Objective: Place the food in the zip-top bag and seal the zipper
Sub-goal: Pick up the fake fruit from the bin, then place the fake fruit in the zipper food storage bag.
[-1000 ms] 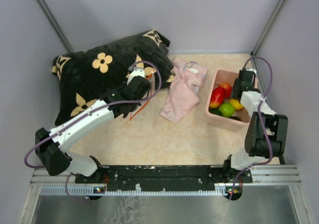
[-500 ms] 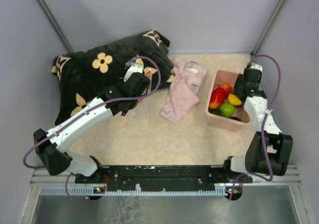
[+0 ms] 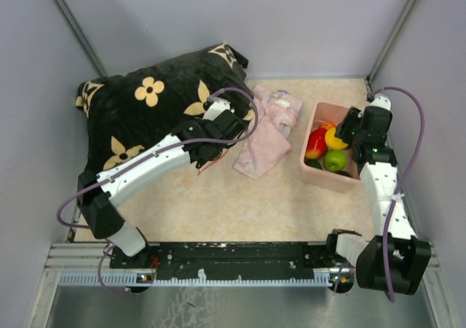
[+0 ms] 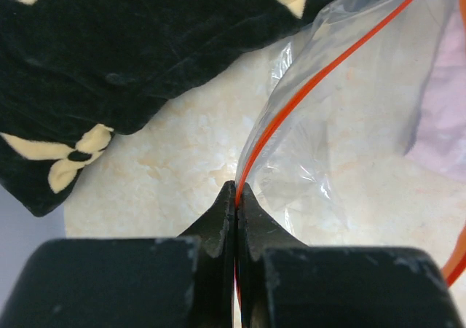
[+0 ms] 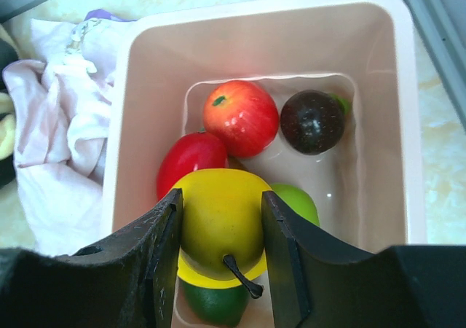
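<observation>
My left gripper (image 4: pixel 237 191) is shut on the orange-red zipper (image 4: pixel 306 95) of the clear zip-top bag (image 4: pixel 349 131), which hangs over the table between the pillow and the pink cloth. In the top view the left gripper (image 3: pixel 210 151) holds the strip (image 3: pixel 204 165) just off the pillow's edge. My right gripper (image 5: pixel 220 233) is shut on a yellow fruit (image 5: pixel 220 222) and holds it over the pink bin (image 5: pixel 262 11). In the top view it (image 3: pixel 341 134) is above the bin (image 3: pixel 320 176). A red-and-yellow apple (image 5: pixel 240 116), a red fruit (image 5: pixel 191 160), a dark brown fruit (image 5: pixel 313 122) and green fruits (image 5: pixel 300 202) lie inside.
A black pillow with cream flowers (image 3: pixel 138 109) lies at the back left; it also shows in the left wrist view (image 4: pixel 109 44). A pale pink cloth (image 3: pixel 266 135) lies between pillow and bin. Grey walls close off the back and both sides.
</observation>
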You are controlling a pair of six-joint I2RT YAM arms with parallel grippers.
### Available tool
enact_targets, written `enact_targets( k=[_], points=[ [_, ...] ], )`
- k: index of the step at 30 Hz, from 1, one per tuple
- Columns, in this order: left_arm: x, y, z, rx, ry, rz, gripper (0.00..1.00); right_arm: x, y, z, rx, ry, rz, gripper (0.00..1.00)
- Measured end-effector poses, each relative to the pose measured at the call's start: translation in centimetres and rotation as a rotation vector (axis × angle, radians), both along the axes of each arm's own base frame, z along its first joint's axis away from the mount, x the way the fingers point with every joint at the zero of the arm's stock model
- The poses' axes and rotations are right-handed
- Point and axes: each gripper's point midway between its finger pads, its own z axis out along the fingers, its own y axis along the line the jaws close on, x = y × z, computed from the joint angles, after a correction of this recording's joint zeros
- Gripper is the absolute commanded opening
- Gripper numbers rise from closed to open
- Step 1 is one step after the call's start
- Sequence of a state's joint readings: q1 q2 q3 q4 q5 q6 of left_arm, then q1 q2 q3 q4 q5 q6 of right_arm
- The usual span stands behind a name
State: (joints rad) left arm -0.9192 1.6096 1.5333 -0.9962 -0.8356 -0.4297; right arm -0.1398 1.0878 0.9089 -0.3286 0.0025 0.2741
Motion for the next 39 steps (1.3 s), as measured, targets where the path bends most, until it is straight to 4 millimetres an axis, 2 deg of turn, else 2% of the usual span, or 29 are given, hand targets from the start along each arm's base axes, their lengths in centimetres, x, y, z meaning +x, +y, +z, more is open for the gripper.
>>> enact_targets(
  k=[8,15,27,34,36,39],
  points=[
    [-0.6,-3.0,-1.3,-0.091,0.053,-0.057,0.00,-0.4,2.0,0.4,0.086,-0.035,0.062,0.00],
    [-0.4,-6.0,-1.5,-0.212,0.073,-0.116,0.00,-0.6,5.0,3.3,0.166,-0.135,0.161,0.00],
    [-0.4,-9.3,-2.1,-0.319,0.104,-0.167,0.00,-1.6,14.4,7.7,0.345,-0.256,0.428,0.00],
    [-0.4,-10.3,-1.9,-0.368,0.104,-0.177,0.00,-2.7,20.2,10.8,0.449,-0.346,0.592,0.00],
    [-0.4,-10.5,-1.9,-0.378,0.105,-0.177,0.00,-2.9,21.8,11.0,0.476,-0.361,0.630,0.00],
    [-0.4,-10.8,-1.7,-0.393,0.102,-0.181,0.00,-3.3,24.4,10.2,0.522,-0.346,0.692,0.00]
  ],
)
